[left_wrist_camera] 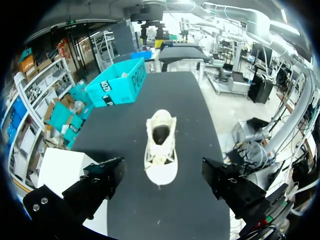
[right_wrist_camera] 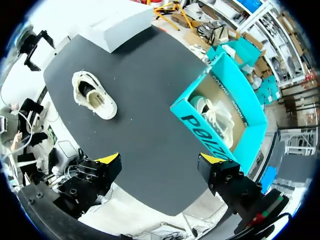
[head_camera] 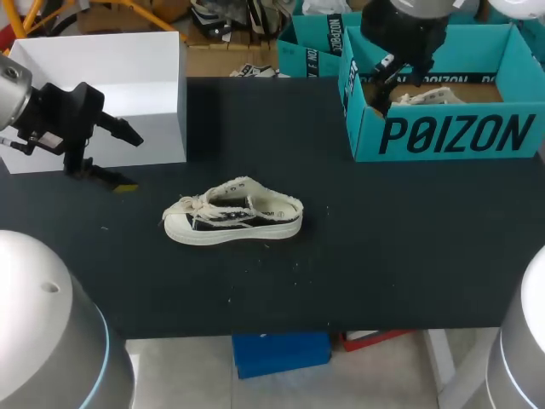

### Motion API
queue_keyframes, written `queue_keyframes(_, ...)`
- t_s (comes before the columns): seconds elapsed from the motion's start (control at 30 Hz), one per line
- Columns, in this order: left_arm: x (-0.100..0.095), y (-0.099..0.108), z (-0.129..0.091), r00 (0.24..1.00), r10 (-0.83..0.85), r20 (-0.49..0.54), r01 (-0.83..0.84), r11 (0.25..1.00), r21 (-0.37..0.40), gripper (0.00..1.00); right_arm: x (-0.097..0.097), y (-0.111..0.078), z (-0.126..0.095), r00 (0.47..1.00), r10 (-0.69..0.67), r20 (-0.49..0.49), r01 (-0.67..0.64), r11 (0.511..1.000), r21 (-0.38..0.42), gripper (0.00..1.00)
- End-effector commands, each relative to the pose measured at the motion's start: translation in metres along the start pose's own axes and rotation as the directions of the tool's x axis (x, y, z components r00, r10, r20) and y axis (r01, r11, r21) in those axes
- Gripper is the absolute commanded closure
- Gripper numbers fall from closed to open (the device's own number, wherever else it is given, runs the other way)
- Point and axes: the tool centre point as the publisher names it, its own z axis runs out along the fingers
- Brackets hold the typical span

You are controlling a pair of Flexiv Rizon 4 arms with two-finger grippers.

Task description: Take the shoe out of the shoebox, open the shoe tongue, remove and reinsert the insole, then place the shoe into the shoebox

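**Shoe out on the counter, tongue comes next**

Head view first. The cream canvas slip-on shoe with the black side stripe (head_camera: 232,215) sits on its sole in the middle of the frame, on the black counter (head_camera: 383,264), with its toe pointing left. It is well apart from the teal cardboard shoebox (head_camera: 443,136) at upper right. By my reading the take-out is done and opening the tongue is the step in hand. The left pincer (head_camera: 132,164) hangs at the left of the frame, just in front of the plain white box (head_camera: 128,77), spread wide and holding nothing. The right arm (head_camera: 400,34) hangs over the shoebox, where a second pale shoe (head_camera: 430,96) lies.

Left wrist view: the shoe is dead ahead of the pincer, toe nearest and mouth facing up. The black fingers (left_wrist_camera: 102,182) stand far apart on either side and touch nothing. To do this well, I'd have one pincer steady the toe or sole rim. The other should pinch the tongue's top edge and fold it toward the toe. It should take fabric, not laces, or this light shoe will probably drag.

Right wrist view: the right pincer (right_wrist_camera: 160,160) is wide and empty too, high over the counter. Bare counter surrounds the shoe, which lies well clear of both boxes and every edge. The shoebox wall is what the right arm must clear.
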Motion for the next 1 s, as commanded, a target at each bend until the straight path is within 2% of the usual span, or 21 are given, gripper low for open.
queue_keyframes(0.03,0.0,0.001,0.001,1.0,0.002,0.003,-0.002,1.0,0.0,0.0,-0.002,-0.006,0.001,0.897,-0.439,0.046,0.441,0.886,-0.142,0.0)
queue_keyframes(0.33,0.0,0.001,0.001,1.0,0.002,0.003,-0.002,1.0,0.0,0.0,-0.001,-0.009,0.001,0.9,-0.432,0.055,0.435,0.888,-0.148,0.0)
queue_keyframes(0.43,0.0,0.001,0.001,1.0,0.002,0.003,-0.002,1.0,0.0,0.0,0.001,-0.011,0.005,0.923,-0.375,0.089,0.383,0.871,-0.306,0.0)
queue_keyframes(0.5,0.0,0.001,0.001,1.0,0.002,0.003,-0.002,1.0,0.0,0.0,0.002,-0.012,0.011,0.925,-0.37,0.091,0.378,0.862,-0.338,0.0)
queue_keyframes(0.6,0.0,0.001,0.001,1.0,0.002,0.003,-0.002,1.0,0.0,0.0,0.007,-0.005,0.021,0.932,-0.359,0.059,0.347,0.828,-0.442,0.0)
queue_keyframes(0.73,0.0,0.001,0.001,1.0,0.002,0.003,-0.002,1.0,0.0,0.0,0.019,0.007,0.04,0.925,-0.381,-0.016,0.312,0.781,-0.541,0.0)
queue_keyframes(0.8,0.0,0.001,0.001,1.0,0.002,0.003,-0.002,1.0,0.0,0.0,0.026,0.013,0.05,0.919,-0.392,-0.032,0.293,0.738,-0.608,0.0)
queue_keyframes(1.0,0.0,0.001,0.001,1.0,0.002,0.003,-0.002,1.0,0.0,0.0,0.048,0.025,0.072,0.891,-0.438,-0.117,0.219,0.642,-0.735,0.0)
